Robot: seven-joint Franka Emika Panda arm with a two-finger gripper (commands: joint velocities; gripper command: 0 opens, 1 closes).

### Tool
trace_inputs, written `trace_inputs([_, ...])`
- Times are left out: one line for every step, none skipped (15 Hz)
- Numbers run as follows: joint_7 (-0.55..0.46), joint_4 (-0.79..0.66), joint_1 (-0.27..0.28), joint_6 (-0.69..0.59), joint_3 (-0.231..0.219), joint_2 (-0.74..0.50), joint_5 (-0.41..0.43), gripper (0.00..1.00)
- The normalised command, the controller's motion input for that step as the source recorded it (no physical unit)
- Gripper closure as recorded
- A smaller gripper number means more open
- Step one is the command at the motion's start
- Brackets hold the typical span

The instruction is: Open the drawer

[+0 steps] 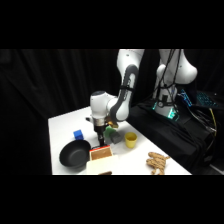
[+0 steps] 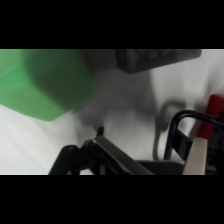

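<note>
Across the lower middle of the side view lies the white bench (image 1: 62,125), its far edge against a black curtain. Over it, from the upper right of the frame, the white arm (image 1: 125,85) bends down toward the centre, ending in the claw (image 1: 102,138), which points straight down just above the front of the drawer (image 1: 101,154).

At the lower left of the frame sits a black round bowl (image 1: 75,154), the largest thing on the bench. Just right of it, at the lower centre, stands the drawer, a small tan box with a red-orange edge along its top toward the claw. Near the lower right lies a tan, lumpy object (image 1: 157,162). A yellow cup (image 1: 130,140) stands right of the claw, a green object (image 1: 113,134) sits just behind the claw, and 1 small blue block (image 1: 78,134) lies above the bowl.

In the wrist view the green object (image 2: 45,82) fills the upper left. At the right of the frame a thin black loop handle (image 2: 181,131) rises beside a red edge (image 2: 216,112) of the drawer, with 1 pale finger (image 2: 196,156) of the claw just right of the loop and close against it. The claw does not have hold of the handle; it is fully open.
</note>
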Motion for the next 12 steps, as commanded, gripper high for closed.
trace_inputs([-0.03, -0.33, 0.040, 0.08, -0.079, -0.38, -0.124, 0.00])
trace_inputs([-0.04, -0.35, 0.031, -0.01, -0.060, -0.43, -0.119, 0.00])
trace_inputs([-0.08, -0.35, 0.009, -0.17, -0.030, -0.48, -0.117, 0.00])
trace_inputs([-0.09, -0.35, -0.007, -0.25, -0.007, -0.52, -0.101, 0.00])
trace_inputs([-0.15, -0.32, -0.053, -0.37, 0.046, -0.54, -0.066, 0.00])
trace_inputs([-0.19, -0.28, -0.083, -0.48, 0.078, -0.56, -0.034, 0.00])
trace_inputs([-0.19, -0.25, -0.073, -0.49, 0.066, -0.55, -0.016, 0.00])
trace_inputs([-0.23, -0.21, -0.106, -0.57, 0.089, -0.59, 0.036, 0.00])
trace_inputs([-0.24, -0.18, -0.098, -0.58, 0.069, -0.60, 0.055, 0.00])
trace_inputs([-0.21, -0.16, -0.073, -0.59, 0.027, -0.62, 0.053, 0.00])
trace_inputs([-0.19, -0.16, -0.048, -0.60, -0.016, -0.65, 0.038, 0.00])
trace_inputs([-0.16, -0.14, -0.027, -0.58, -0.050, -0.65, 0.027, 0.00])
